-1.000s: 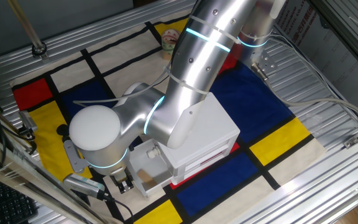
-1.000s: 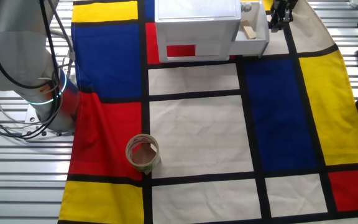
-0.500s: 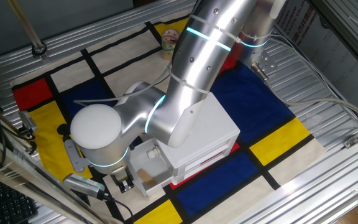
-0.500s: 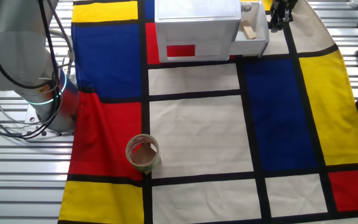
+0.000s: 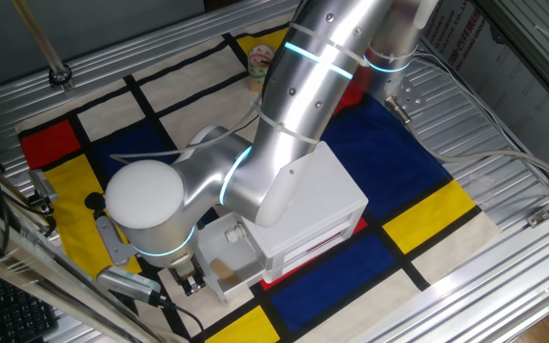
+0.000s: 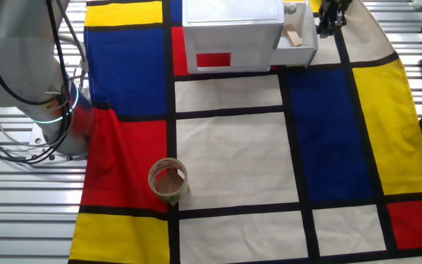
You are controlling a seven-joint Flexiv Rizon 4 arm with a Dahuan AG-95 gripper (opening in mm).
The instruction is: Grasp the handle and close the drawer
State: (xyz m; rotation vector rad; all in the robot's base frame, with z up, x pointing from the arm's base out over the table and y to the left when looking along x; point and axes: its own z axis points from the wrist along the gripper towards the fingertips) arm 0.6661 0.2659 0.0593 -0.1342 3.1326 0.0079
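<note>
Handle hidden behind pincer (image 6: pixel 331 22); jaw gap unreadable.

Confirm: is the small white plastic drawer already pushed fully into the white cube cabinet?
No: the small white plastic drawer sticks out beside the white cube cabinet.

Brushed-silver robot arm (image 5: pixel 298 86) of thick round segments with glowing cyan joint rings

The arm's tubular links are satin silver metal, and each joint is marked by a thin lit cyan band (image 5: pixel 317 55), with a further one around the wrist below a smooth, matte white-grey domed cap (image 5: pixel 143 197). A slim pale cable (image 5: pixel 151 152) runs along the elbow section. The small black two-finger gripper (image 5: pixel 191 282) hangs under the wrist; its details are too dark to read. In the other fixed view the wide silver base column (image 6: pixel 20 51) carries another cyan ring (image 6: pixel 63 105), and several black cables (image 6: pixel 58 44) loop across it.
</note>
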